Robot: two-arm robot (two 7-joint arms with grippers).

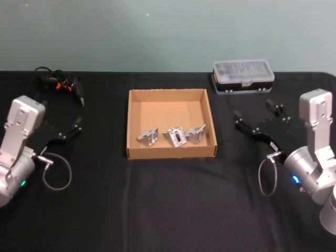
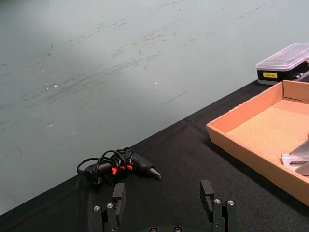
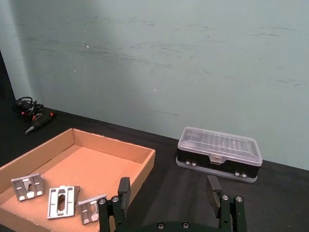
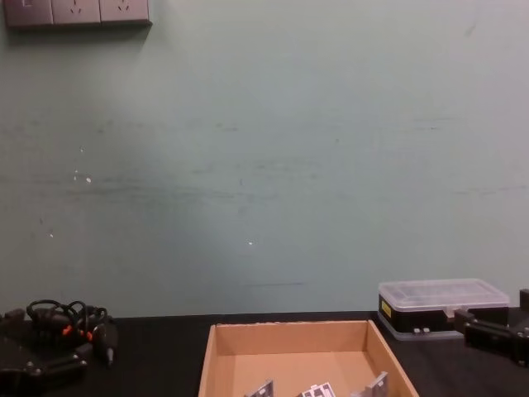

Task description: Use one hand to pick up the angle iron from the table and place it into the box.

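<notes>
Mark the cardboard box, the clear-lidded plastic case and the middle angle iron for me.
box (image 1: 170, 154): head view, near wall.
plastic case (image 1: 243, 70): head view, clear lid.
middle angle iron (image 1: 175, 137): head view, slotted face.

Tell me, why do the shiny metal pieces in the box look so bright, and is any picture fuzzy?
In the head view the angle irons catch the room light and glint pale against the tan box, while the black table swallows light. In the right wrist view they look duller grey. The head view is a little soft; the chest view is evenly lit, with no hard shadows.
</notes>
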